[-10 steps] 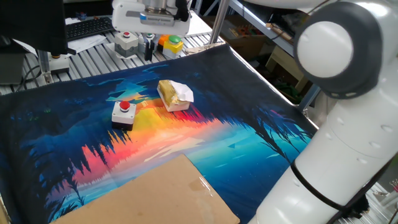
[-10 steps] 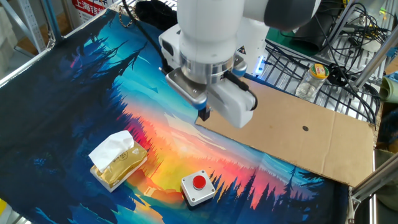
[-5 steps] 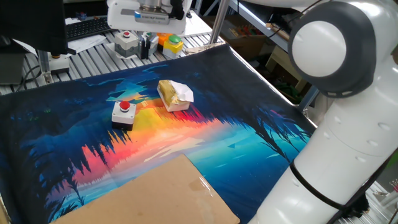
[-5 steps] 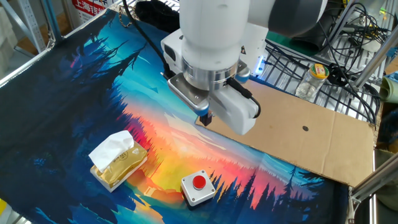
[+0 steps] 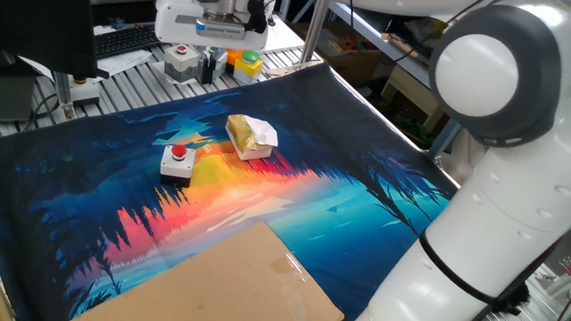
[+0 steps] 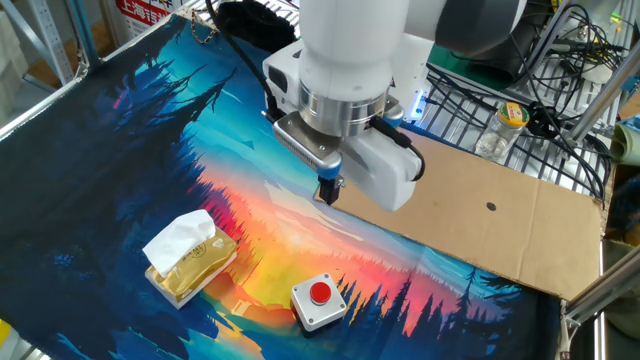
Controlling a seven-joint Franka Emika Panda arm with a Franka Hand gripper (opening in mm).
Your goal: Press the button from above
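I see the button sitting on the colourful mat covering the counter, its red cap up on the low grey base; just beside it lies the yellow block with white paper; my end effector hangs high, well apart from the button; I cannot tell how its fingers stand.

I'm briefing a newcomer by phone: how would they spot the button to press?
On the colourful forest-sunset mat, find the yellow block topped with white paper. Just beside it sits the button: a low silver-grey square box with a round red cap, the only red-topped thing on the mat.
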